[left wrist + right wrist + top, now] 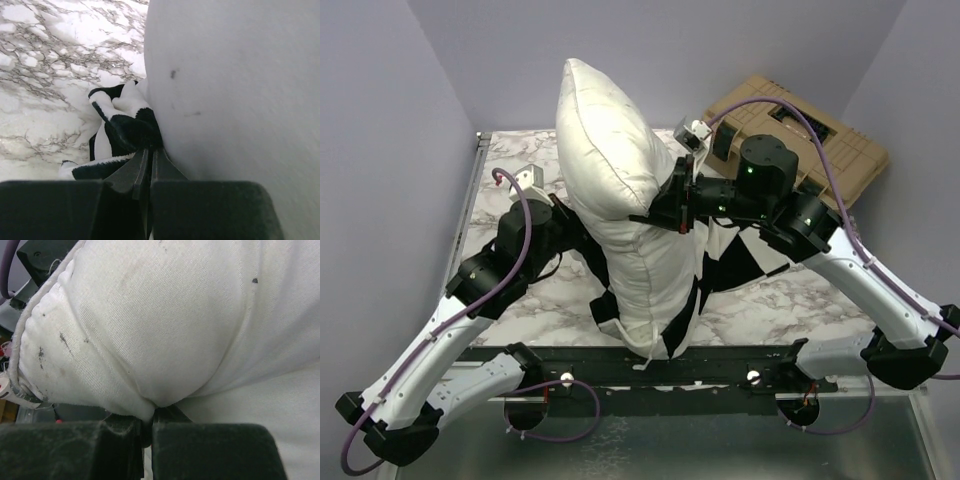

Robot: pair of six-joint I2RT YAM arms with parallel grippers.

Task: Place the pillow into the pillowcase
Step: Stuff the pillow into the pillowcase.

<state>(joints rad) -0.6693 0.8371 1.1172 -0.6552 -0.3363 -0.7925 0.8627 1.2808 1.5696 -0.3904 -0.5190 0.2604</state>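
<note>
The white pillow (610, 170) stands on end in the middle of the table, its top leaning back left. The black-and-white checked pillowcase (732, 262) lies bunched round its lower end and spreads to the right. My left gripper (582, 235) is shut on a fold of the pillowcase (125, 127) against the pillow's left side (235, 100). My right gripper (655, 212) is shut on a pinch of the pillow (165, 320) at mid height on its right side; its jaws (152, 412) are pressed together on the white cloth.
A tan hard case (810, 130) lies at the back right of the marble table (520, 160). A black rail (650, 365) runs along the near edge, and grey walls close in the left, back and right.
</note>
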